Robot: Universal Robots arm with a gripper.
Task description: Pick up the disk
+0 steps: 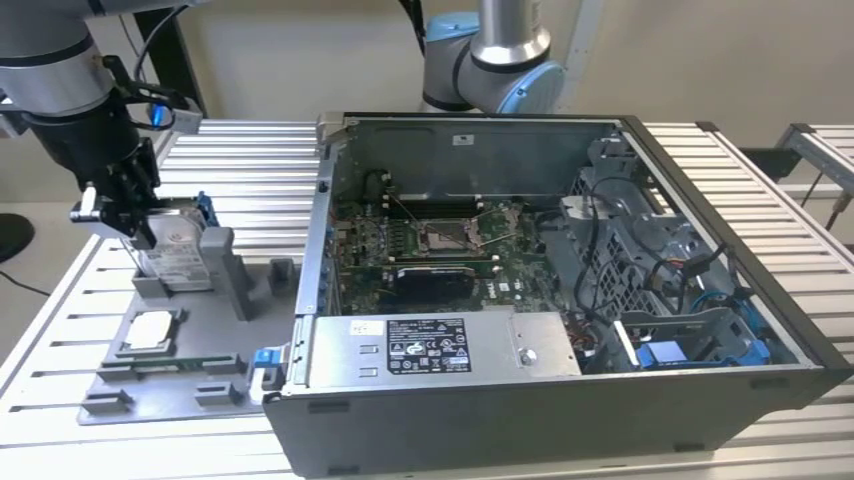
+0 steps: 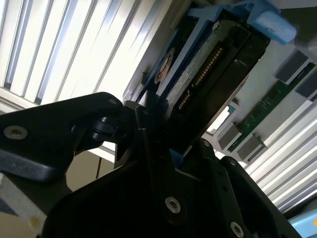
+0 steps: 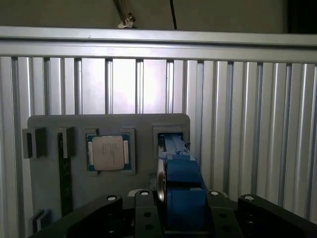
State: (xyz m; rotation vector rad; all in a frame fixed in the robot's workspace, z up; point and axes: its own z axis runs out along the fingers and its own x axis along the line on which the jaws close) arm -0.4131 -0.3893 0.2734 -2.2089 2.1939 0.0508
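claw (image 1: 134, 232) clamped on the disk (image 1: 184, 258) at its top edge, disk stood upright in the grey holder plate (image 1: 174, 378), open PC case (image 1: 561, 410) parked just beside

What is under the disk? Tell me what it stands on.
The disk stands on edge in a grey slotted stand on the grey fixture plate, which lies on the slatted table. Its lower edge is sunk in the slot, so the contact beneath is hidden.
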